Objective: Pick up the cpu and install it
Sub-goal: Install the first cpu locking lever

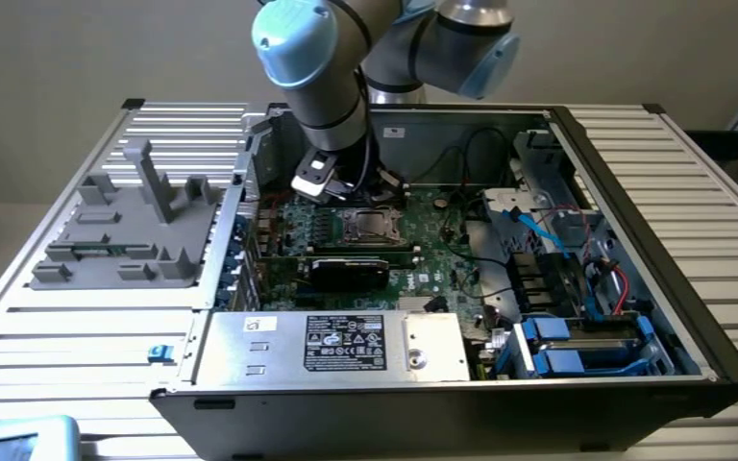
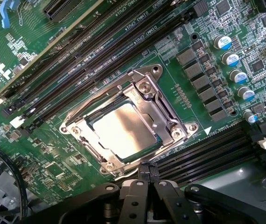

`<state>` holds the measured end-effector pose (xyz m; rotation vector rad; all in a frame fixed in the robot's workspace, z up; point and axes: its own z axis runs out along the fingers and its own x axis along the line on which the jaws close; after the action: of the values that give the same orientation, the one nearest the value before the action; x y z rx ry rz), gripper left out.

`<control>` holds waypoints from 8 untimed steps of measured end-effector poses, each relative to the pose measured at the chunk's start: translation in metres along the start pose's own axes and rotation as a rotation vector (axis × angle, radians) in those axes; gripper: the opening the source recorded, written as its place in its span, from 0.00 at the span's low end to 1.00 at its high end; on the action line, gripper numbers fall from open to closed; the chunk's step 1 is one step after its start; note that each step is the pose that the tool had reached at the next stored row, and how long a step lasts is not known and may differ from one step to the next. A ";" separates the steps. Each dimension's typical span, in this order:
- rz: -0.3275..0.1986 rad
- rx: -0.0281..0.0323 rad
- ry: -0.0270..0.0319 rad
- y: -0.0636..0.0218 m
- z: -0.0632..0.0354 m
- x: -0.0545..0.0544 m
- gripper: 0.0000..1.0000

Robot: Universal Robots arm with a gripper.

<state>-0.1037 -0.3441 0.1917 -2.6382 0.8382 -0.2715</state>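
Gripper (image 1: pixel 358 192) is being held low inside the open computer case (image 1: pixel 472 413) in the exterior view, just above the socket (image 1: pixel 366 226). In the wrist view, the cpu (image 2: pixel 123 130) is being cradled flat in the socket's metal frame, while the gripper (image 2: pixel 148 169), fingers together and empty, is being held just beside it.

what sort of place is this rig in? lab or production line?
Likely a robotics lab test bench: an open PC case lies on a slatted metal table, a grey parts fixture beside it, and the cpu sits in the motherboard socket.
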 end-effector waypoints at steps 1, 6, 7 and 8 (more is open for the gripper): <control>0.001 -0.0002 0.0000 -0.0003 0.0002 0.000 0.11; 0.004 -0.0031 -0.0029 -0.0013 0.0008 0.003 0.11; 0.004 -0.0037 -0.0036 -0.0014 0.0009 0.003 0.11; 0.005 -0.0041 -0.0039 -0.0014 0.0009 0.003 0.11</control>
<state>-0.1004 -0.3445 0.1916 -2.6393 0.8444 -0.2636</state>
